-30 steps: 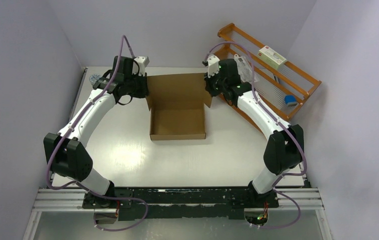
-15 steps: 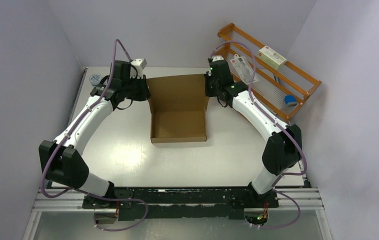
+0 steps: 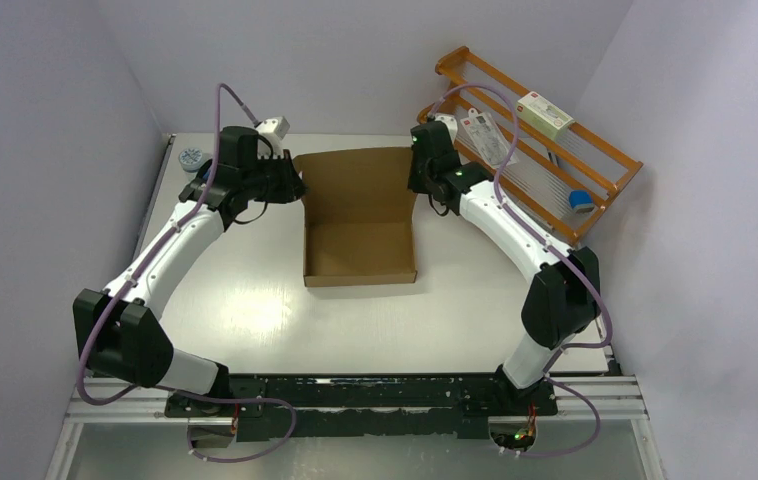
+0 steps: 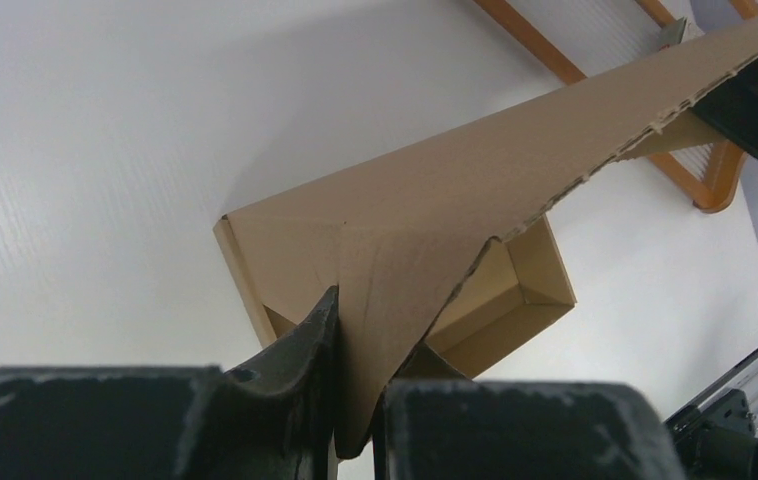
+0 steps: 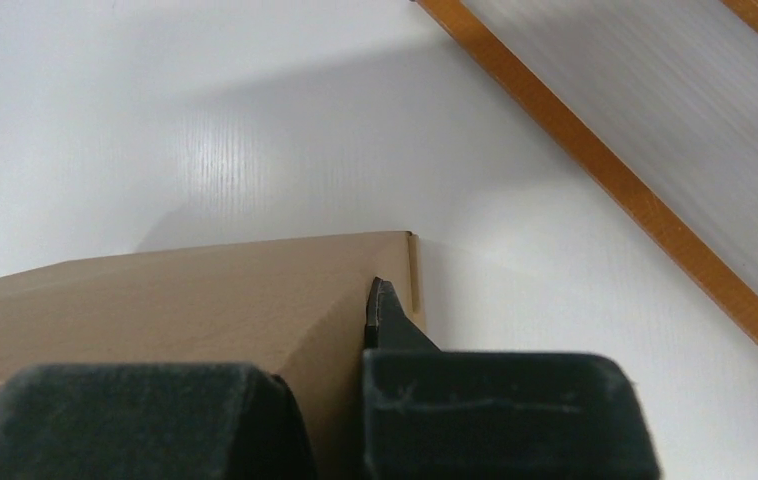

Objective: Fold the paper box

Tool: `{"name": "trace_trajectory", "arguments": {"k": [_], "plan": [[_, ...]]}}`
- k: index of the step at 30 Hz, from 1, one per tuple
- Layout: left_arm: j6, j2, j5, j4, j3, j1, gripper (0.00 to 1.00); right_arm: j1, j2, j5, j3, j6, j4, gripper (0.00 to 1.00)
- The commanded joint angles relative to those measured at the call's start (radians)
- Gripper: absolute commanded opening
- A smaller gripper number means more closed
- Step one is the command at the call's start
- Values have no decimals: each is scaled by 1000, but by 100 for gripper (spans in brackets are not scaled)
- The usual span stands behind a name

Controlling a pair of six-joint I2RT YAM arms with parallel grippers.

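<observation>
The paper box (image 3: 360, 250) is a shallow brown cardboard tray in the middle of the table, its lid (image 3: 355, 185) raised at the back. My left gripper (image 3: 293, 187) is shut on the lid's left side flap; the left wrist view shows the flap (image 4: 385, 330) pinched between the fingers, above the open tray (image 4: 515, 290). My right gripper (image 3: 418, 180) is shut on the lid's right edge; in the right wrist view the cardboard (image 5: 215, 290) runs between the fingers, one fingertip (image 5: 385, 315) showing beside it.
An orange wooden rack (image 3: 545, 150) stands at the back right and holds a small white carton with a red label (image 3: 543, 112), packets and a blue item (image 3: 581, 199). A small round object (image 3: 191, 157) lies at the table's back left corner.
Both grippers have tilted with the lid, which still stands raised over the tray. The tray has shifted slightly to the right.
</observation>
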Motion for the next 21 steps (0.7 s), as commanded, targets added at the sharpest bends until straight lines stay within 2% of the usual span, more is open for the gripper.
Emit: {"name": "trace_trajectory", "arguments": {"k": [1, 7, 12, 21], "plan": [[-122, -21, 116, 90, -36, -19, 15, 49, -4, -66, -42, 153, 14, 0], [-189, -36, 125, 175, -91, -19, 16, 78, -8, -49, -84, 157, 54, 0], [-162, -46, 119, 155, -123, -19, 14, 101, -23, -43, -147, 136, 92, 0], [-70, -161, 36, 136, -252, -19, 26, 110, -157, -69, -380, 89, 214, 2]]}}
